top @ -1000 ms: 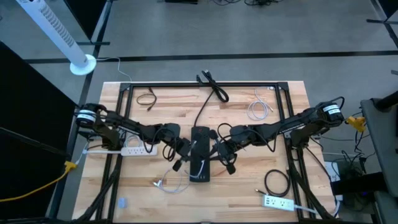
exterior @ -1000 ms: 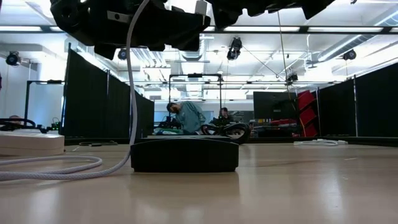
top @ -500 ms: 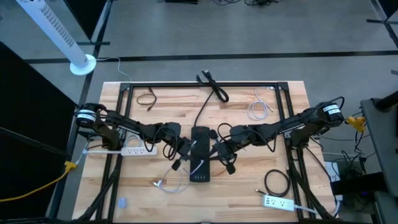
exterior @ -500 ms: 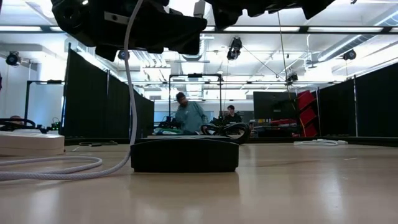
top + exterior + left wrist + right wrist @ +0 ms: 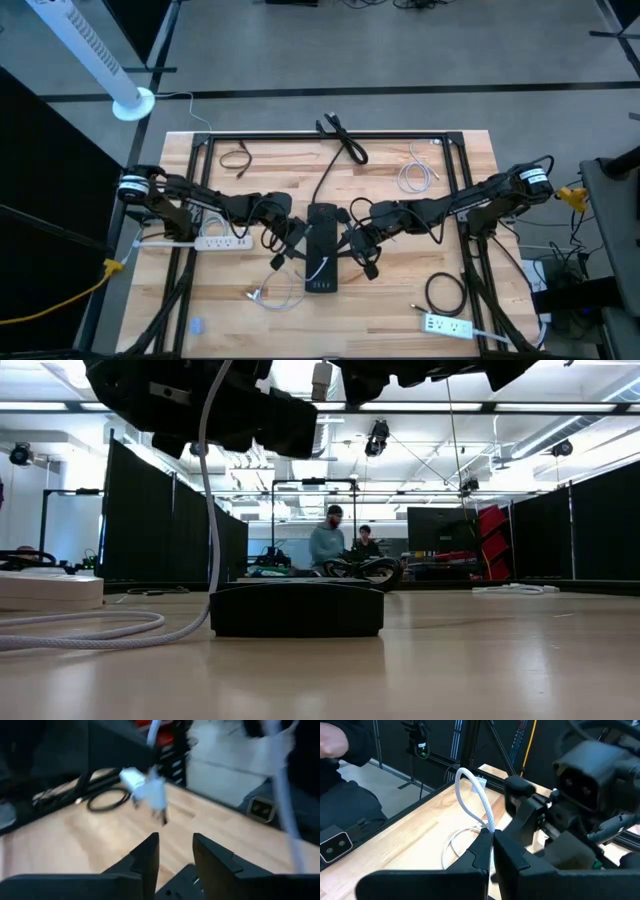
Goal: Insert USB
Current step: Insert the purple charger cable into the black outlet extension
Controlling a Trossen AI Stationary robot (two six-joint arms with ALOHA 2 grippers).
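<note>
Jaws of the right gripper (image 5: 492, 840) clenched on the white cable (image 5: 472, 795), which rises from them in a loop. Left gripper (image 5: 172, 852) jaws released, a gap between them, nothing held; the USB plug (image 5: 150, 795) hangs beyond them in mid-air, metal tip pointing down toward the worktop (image 5: 75, 840). In the high view both grippers flank the black hub (image 5: 320, 255) at mid-worktop: left gripper (image 5: 283, 243) just left of it, right gripper (image 5: 358, 243) just right. Hub's long axis runs near to far. Low view shows the cable (image 5: 210, 480) dropping to the hub's (image 5: 297, 610) left end. Judgement: plug lies nearer the right gripper, above the hub; which hub port it must meet is not visible.
</note>
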